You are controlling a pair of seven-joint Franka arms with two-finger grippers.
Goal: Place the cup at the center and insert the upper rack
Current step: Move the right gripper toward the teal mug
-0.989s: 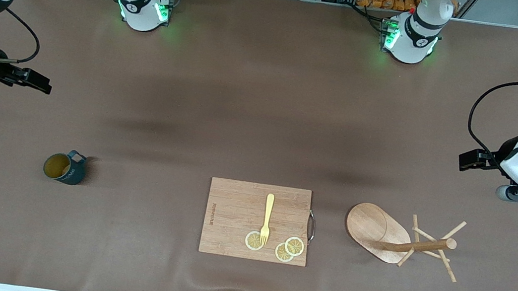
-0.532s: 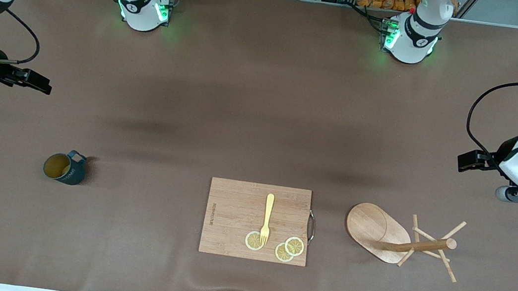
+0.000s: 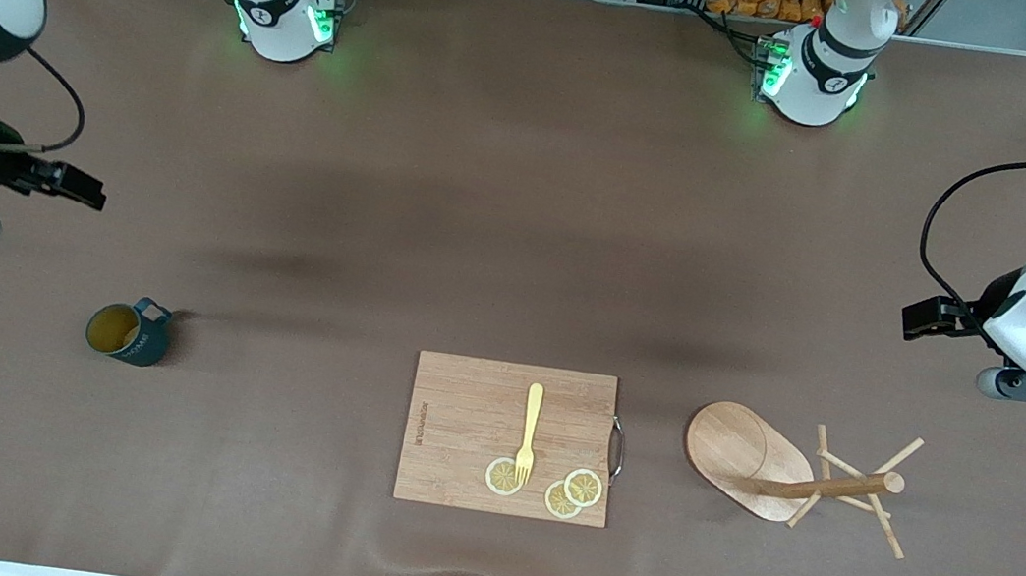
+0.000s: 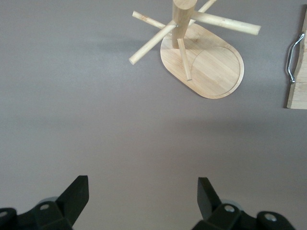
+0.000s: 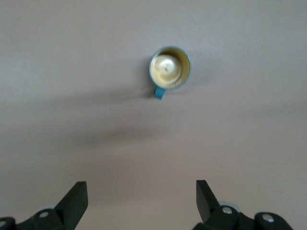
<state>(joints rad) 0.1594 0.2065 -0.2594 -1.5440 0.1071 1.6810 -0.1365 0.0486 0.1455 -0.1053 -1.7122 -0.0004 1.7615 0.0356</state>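
Note:
The cup (image 3: 127,333), a dark teal mug with a yellowish inside, stands upright on the brown mat toward the right arm's end of the table; the right wrist view looks down into the cup (image 5: 170,68). My right gripper (image 5: 141,191) hangs open and empty high over bare mat, apart from the cup. The upper rack (image 3: 735,448), a light-wood mug tree, stands on its oval base toward the left arm's end. My left gripper (image 4: 143,189) is open and empty over bare mat, well short of the rack (image 4: 206,67).
A wooden cutting board (image 3: 466,421) lies mid-table near the front camera, with a yellow fork (image 3: 530,429) and lemon slices (image 3: 503,476) on it. Its metal handle (image 4: 293,55) faces the rack. Both robot bases stand along the table's back edge.
The right arm's hand has drifted a little toward the cup. The left arm's hand has shifted only slightly. Cup, rack and board have not moved.

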